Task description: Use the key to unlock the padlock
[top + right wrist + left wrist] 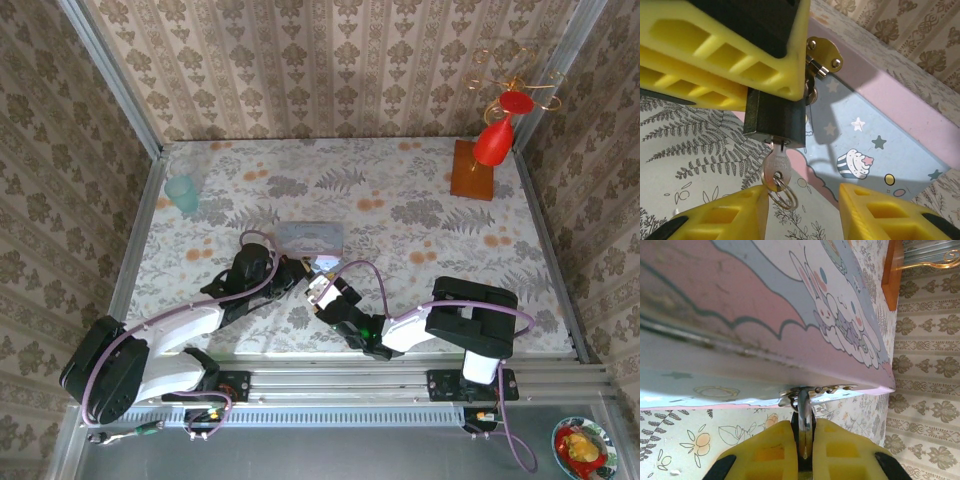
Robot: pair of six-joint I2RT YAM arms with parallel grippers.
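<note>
On hasp [822, 52] of tin [880, 130]: padlock [775, 120], left gripper [804, 432] clamped on its shackle to steady it. In keyhole, end away from tin: key [776, 162]; right gripper [802, 200] straddles key, jaws apart, nothing gripped.

Walls [330, 60] papered in beige stripes with a leafy motif closed in the bench [420, 190] on 3 sides. A pale cloth [250, 170] printed with grey ferns and orange flowers covered it. A metal rail [340, 385] ran along the near edge. The light was soft and even.
</note>
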